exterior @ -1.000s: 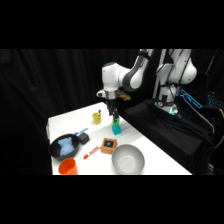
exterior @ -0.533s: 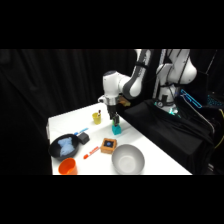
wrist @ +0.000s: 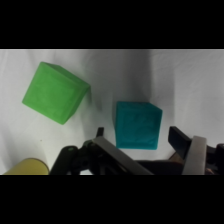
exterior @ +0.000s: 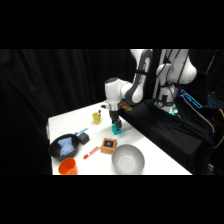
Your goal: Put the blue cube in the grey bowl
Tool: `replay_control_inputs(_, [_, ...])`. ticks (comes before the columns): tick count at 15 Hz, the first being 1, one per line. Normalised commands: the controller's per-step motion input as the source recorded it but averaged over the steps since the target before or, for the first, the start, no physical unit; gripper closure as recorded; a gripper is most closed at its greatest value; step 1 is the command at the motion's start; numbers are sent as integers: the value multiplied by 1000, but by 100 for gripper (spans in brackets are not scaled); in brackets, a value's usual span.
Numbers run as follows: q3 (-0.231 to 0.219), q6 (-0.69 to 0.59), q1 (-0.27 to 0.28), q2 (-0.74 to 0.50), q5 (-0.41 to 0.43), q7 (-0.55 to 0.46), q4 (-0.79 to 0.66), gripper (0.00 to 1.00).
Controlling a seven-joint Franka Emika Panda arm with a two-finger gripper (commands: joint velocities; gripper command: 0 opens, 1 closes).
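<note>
The blue cube (wrist: 137,125) is a small teal block resting on the white table (wrist: 195,85). In the side view the blue cube (exterior: 118,130) shows just under the gripper. My gripper (wrist: 137,134) is open and straddles it, one finger (wrist: 184,144) to its right and the other to its left, each a small gap away from the cube's sides. In the side view my gripper (exterior: 116,124) is low over the table's middle. The grey bowl (exterior: 128,159) stands near the front edge, a short way in front of the cube.
A light green cube (wrist: 55,92) lies close behind the blue one. A yellow cup (exterior: 96,117), a brown block with a blue top (exterior: 108,145), a red marker (exterior: 90,151), a black pan (exterior: 64,146) and an orange cup (exterior: 67,166) are on the table.
The gripper has come down from above until its fingers are level with the blue cube. The objects on the table have not moved.
</note>
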Motion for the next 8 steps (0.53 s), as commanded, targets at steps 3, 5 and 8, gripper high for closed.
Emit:
replay_control_inputs(3, [27, 345, -25, 125, 45, 21, -36, 0])
replay_control_inputs(5, [33, 340, -38, 120, 49, 24, -41, 0])
replay_control_inputs(8, [28, 308, 0, 82, 17, 55, -70, 0])
